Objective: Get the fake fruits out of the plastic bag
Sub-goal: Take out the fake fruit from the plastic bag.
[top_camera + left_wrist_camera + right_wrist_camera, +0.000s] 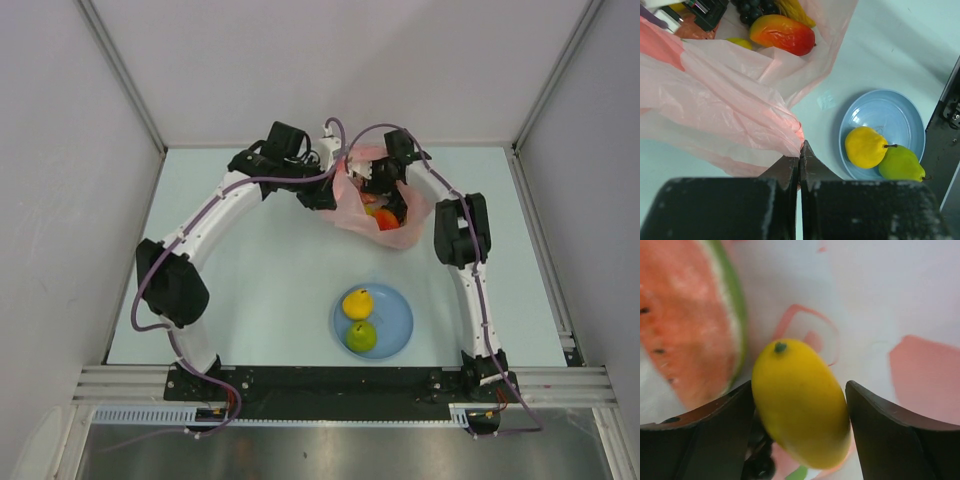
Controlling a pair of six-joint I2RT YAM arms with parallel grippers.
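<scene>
The pink plastic bag [350, 212] lies at the back middle of the table with fake fruits inside. My left gripper [801, 150] is shut on a fold of the bag's edge [740, 105]. Past that fold lie a red-orange fruit [782, 33] and dark grapes [752, 7]. My right gripper [800, 410] is down inside the bag [890, 300], jaws wide apart on either side of a yellow fruit [800, 400] that fills nearly the whole gap. A watermelon slice [690, 325] lies just left of it.
A round blue plate [402, 300] sits near the front middle of the table, holding a yellow pear [357, 303] and a green pear [361, 336]. Grey walls close in the table on the left, right and back.
</scene>
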